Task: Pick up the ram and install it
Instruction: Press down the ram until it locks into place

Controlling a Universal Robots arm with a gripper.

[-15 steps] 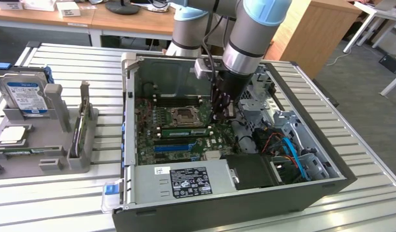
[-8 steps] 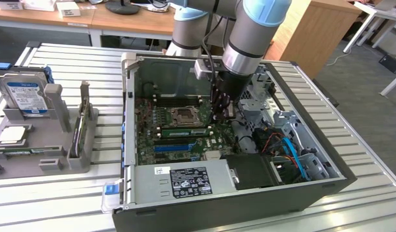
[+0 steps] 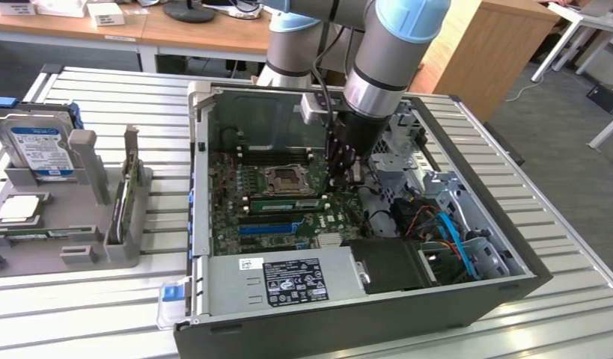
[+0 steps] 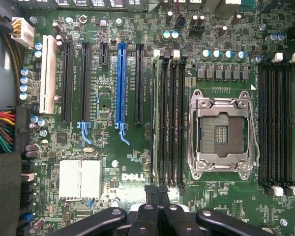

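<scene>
The ram [image 4: 155, 118] stands edge-on in the memory slot nearest the expansion slots, beside the CPU socket [image 4: 221, 130]. In the exterior view it is a thin green stick [image 3: 283, 203] lying along the slots just in front of the socket [image 3: 284, 179]. My gripper [image 4: 157, 192] is shut, its black fingertips pressed together right over one end of that stick, with nothing visible between them. From the exterior view the gripper [image 3: 344, 178] reaches down inside the open computer case over the motherboard. Whether the tips touch the ram I cannot tell.
The case walls [image 3: 201, 149] enclose the board, with the power supply [image 3: 286, 277] at the front and cables [image 3: 446, 232] on the exterior view's right. A blue slot [image 4: 121, 83] and black slots [image 4: 278, 118] flank the socket. A grey holder [image 3: 76, 224] with a hard drive [image 3: 42, 149] stands outside.
</scene>
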